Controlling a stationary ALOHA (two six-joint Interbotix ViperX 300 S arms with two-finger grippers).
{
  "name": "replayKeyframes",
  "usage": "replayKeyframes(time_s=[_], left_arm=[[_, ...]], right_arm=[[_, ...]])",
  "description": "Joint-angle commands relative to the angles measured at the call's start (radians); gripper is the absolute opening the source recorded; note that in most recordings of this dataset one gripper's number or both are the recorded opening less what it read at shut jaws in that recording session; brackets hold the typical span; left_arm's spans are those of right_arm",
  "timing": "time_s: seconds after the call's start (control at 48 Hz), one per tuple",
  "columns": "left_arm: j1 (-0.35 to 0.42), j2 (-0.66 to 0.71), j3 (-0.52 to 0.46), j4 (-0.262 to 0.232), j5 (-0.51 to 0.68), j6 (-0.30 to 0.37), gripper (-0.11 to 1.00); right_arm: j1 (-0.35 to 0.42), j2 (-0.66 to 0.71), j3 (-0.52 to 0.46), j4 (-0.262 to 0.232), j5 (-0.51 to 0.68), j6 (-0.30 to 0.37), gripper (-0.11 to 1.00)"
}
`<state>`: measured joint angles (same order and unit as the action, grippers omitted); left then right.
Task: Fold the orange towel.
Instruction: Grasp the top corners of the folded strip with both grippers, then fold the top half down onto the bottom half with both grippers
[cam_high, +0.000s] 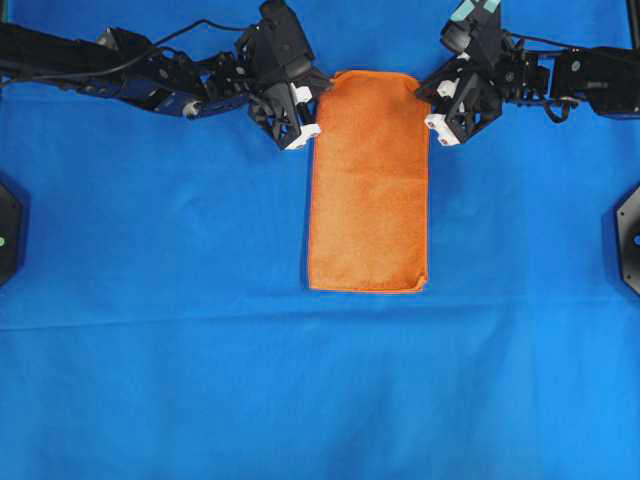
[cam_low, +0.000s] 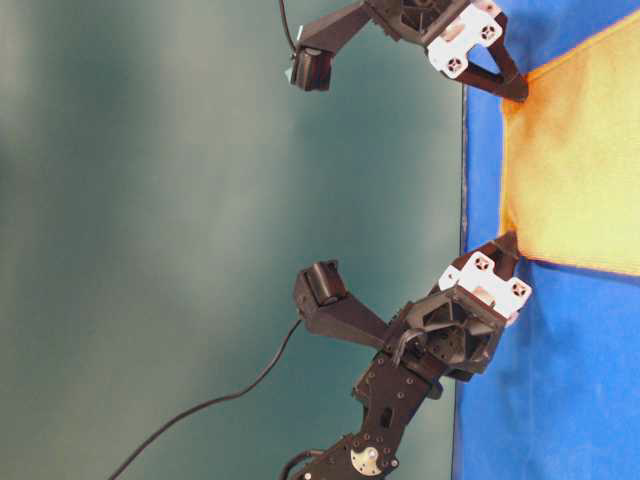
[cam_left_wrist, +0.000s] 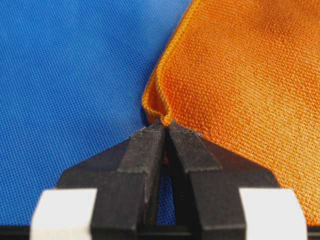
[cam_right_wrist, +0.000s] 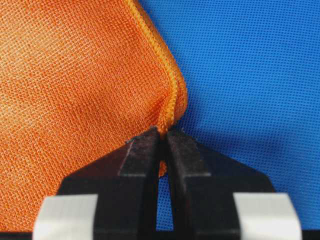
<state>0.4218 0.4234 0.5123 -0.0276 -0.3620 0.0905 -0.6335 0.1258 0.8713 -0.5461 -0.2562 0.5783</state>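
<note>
The orange towel (cam_high: 369, 182) lies flat on the blue-covered bench (cam_high: 150, 350), centre of the overhead view, a long rectangle running 12 to 6 o'clock, w/ the hemmed short end at 6. Judging by the shape it's already doubled once, so approx. halfway thru.

Left claw (cam_high: 309, 108) is clamped on the towel's corner at approx. 11 o'clock; the left wrist view shows the fingers (cam_left_wrist: 145, 150) pressed together w/ the stitched hem puckered up between the tips. Right claw (cam_high: 428, 106) pinches the 1 o'clock corner likewise, hem bunched at the fingers (cam_right_wrist: 145, 150).

Handling: light, soft, limp, so it'll drape and sag btwn the two holds, no stiffness to push against. The fuzzy weave should give decent friction, little slip risk. Corners at the hem are the best hold, since the stitching is thicker. Both need lifting evenly or the edge skews.
</note>
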Motion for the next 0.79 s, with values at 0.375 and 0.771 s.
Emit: replayKeyframes(time_s=[0.375,0.771], left_arm=[[0.037,-0.067,-0.011,0.002,0.000,0.015,0.01],[0.038,-0.103,-0.005,0.002,0.003,0.044,0.01]], right_arm=[[-0.018,-0.037,-0.046,0.000,0.034,0.000,0.04],[-0.025,-0.046,-0.060,0.005,0.051,0.003,0.04]])
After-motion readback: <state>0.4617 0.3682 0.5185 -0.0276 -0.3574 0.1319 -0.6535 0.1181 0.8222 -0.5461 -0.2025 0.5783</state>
